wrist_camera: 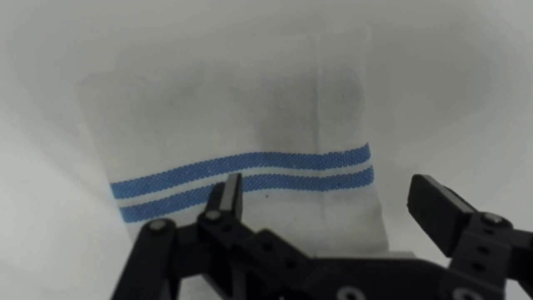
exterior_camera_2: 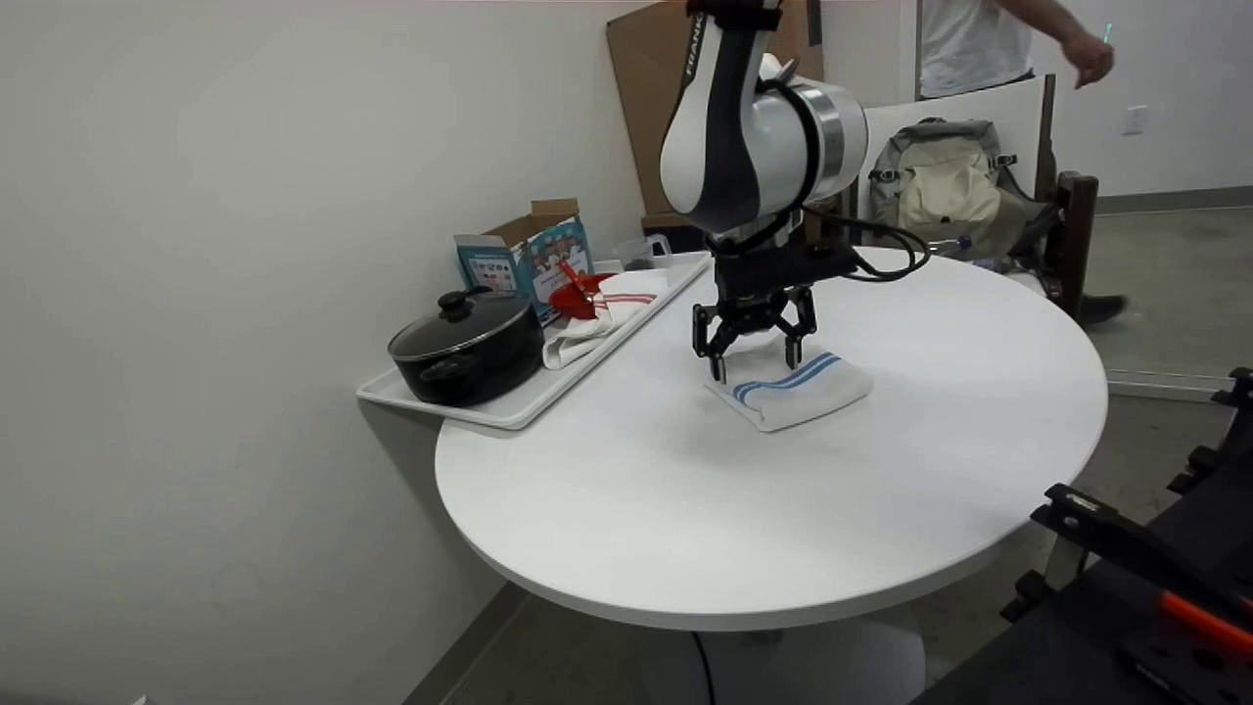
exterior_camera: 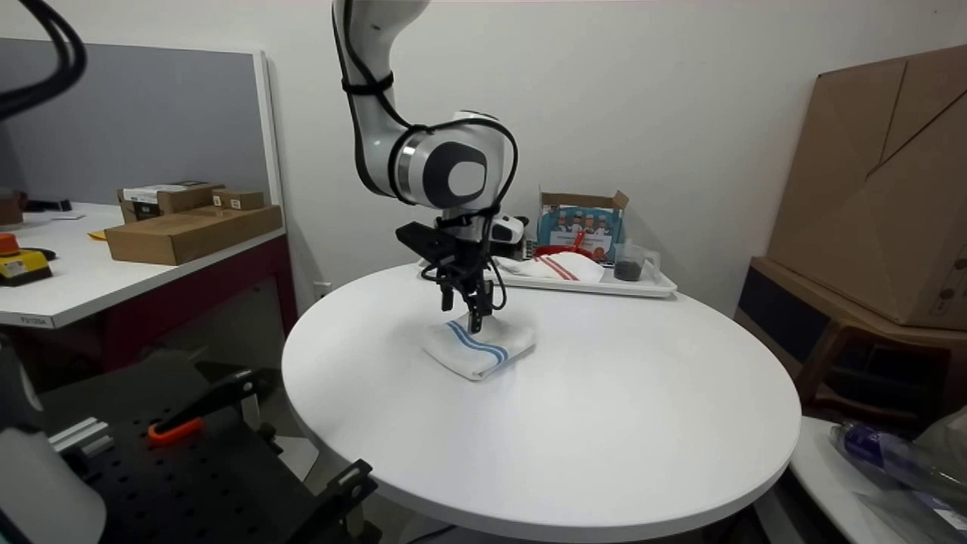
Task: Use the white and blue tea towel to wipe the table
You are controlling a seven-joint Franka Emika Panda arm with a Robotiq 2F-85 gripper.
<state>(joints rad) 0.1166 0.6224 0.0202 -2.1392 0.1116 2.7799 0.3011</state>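
Observation:
A folded white tea towel with two blue stripes (exterior_camera: 483, 360) lies flat on the round white table (exterior_camera: 619, 423). It also shows in an exterior view (exterior_camera_2: 811, 394) and in the wrist view (wrist_camera: 233, 112). My gripper (exterior_camera: 461, 311) points down over the towel's edge, with its fingers spread wide and nothing between them gripped. In an exterior view the gripper (exterior_camera_2: 756, 363) is over the towel's rear part. In the wrist view the gripper (wrist_camera: 327, 181) has one finger over the blue stripes and the other beyond the towel's side edge. Whether the fingertips touch the towel is unclear.
A white tray (exterior_camera_2: 529, 411) stands at the table's wall side. It holds a black lidded pot (exterior_camera_2: 465, 348), a red utensil (exterior_camera_2: 578, 294), a red-striped towel (exterior_camera: 566, 266), a clear jug (exterior_camera: 631, 263) and a blue box (exterior_camera: 578, 227). A person (exterior_camera_2: 979, 44) stands in the background.

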